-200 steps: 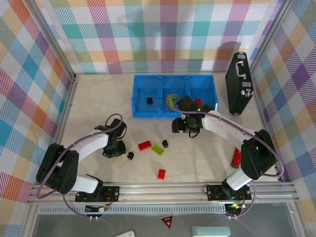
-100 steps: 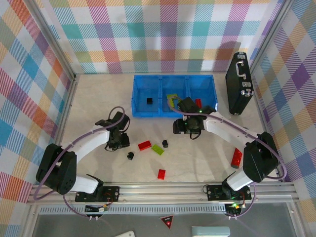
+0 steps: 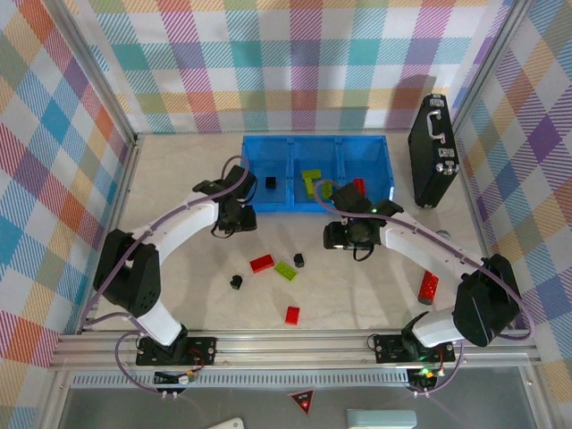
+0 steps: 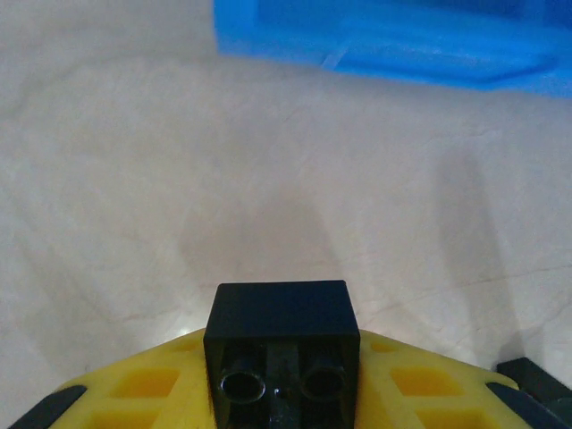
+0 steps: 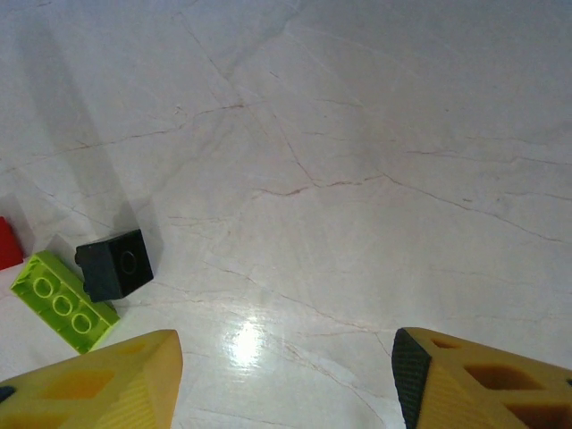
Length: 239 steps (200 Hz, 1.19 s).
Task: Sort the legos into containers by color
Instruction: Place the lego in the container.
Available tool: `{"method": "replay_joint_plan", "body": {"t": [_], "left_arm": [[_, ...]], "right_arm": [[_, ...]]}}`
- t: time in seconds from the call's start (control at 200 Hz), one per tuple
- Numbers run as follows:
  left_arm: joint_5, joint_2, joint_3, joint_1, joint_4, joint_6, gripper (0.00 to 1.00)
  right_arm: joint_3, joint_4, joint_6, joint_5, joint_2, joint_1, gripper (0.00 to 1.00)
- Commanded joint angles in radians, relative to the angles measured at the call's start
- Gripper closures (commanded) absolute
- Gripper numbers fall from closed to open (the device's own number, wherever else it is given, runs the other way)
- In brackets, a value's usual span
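The blue tray of containers stands at the far middle, with a black lego in its left compartment, a green one in the middle and a red one on the right. My left gripper hovers just before the tray's left end, shut on a black lego; the tray's wall lies ahead. My right gripper hangs open and empty in front of the tray. Loose on the table lie a red lego, a green lego, black legos and another red lego.
A black hard case stands at the far right beside the tray. A red cylinder lies by the right arm's base. In the right wrist view, a black lego and a green lego lie to the left of the open fingers.
My left gripper has carried its black lego away from the loose bricks and up to the tray's left front. The right gripper has drifted slightly right and nearer.
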Motion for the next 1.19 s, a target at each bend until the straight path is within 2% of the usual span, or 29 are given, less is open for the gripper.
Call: {"method": "replay_joint_plan", "body": {"t": [0.0, 0.59, 0.985, 1.19], "left_arm": [[-0.004, 0.065, 0.098, -0.011, -0.034, 0.055, 0.63], [-0.149, 0.531, 0.686, 0.005, -0.137, 0.221, 0.63], [-0.182, 0.691, 0.840, 0.063, -0.151, 0.250, 0.63], [-0.210, 0.733, 0.860, 0.073, -0.114, 0.262, 0.61]], "right_arm": [[-0.013, -0.038, 0.028, 0.025, -0.038, 0.006, 0.35], [-0.047, -0.105, 0.054, 0.062, -0.112, 0.006, 0.35], [-0.075, -0.116, 0.068, 0.064, -0.140, 0.006, 0.35], [-0.084, -0.110, 0.074, 0.058, -0.137, 0.006, 0.35]]}}
